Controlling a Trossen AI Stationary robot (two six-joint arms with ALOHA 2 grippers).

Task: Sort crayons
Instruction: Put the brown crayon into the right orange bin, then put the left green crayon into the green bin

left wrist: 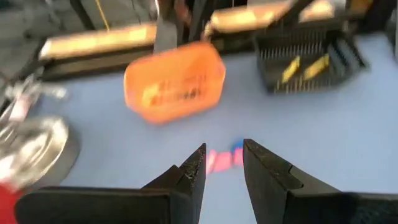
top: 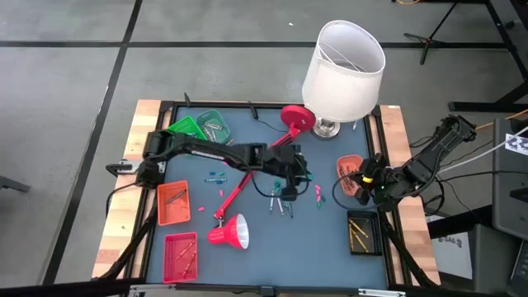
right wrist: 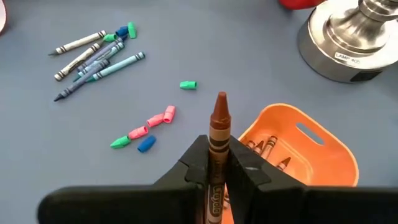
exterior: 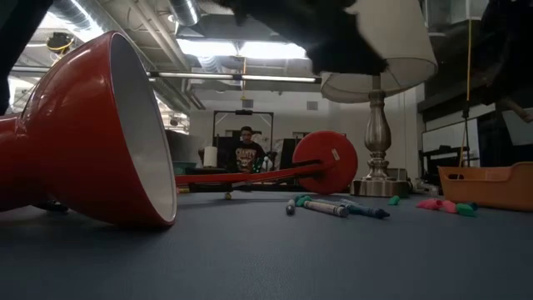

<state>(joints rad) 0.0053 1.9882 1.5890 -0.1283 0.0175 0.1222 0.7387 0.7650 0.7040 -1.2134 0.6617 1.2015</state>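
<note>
Several grey, blue and teal crayons (right wrist: 93,56) lie in a loose pile on the blue mat (top: 247,264), near its middle. Short pink, green and blue pieces (right wrist: 152,124) lie to the right of the pile. My right gripper (right wrist: 219,146) is shut on a brown crayon (right wrist: 219,121) over the near rim of the orange bin (right wrist: 298,149), which has brown crayons in it. My left gripper (left wrist: 224,155) hovers open over the mat. It points toward the pink pieces (left wrist: 217,160) and has nothing between its fingers. My right gripper pinches the brown crayon's paper-wrapped shaft (right wrist: 217,155) between its two fingers. The crayon lies along the fingers, and its pointed tip (right wrist: 221,99) sticks out beyond them. The fingers slant down from the table's right side. The crayon is lifted clear of the mat and the bin.
A fallen red desk lamp (top: 247,181) lies across the middle, its shade (top: 231,233) near the front. A white-shaded lamp (top: 342,70) stands at the back right. Around them are a green bin (top: 198,125), two red trays (top: 173,202) (top: 180,254) and a black tray (top: 363,231).
</note>
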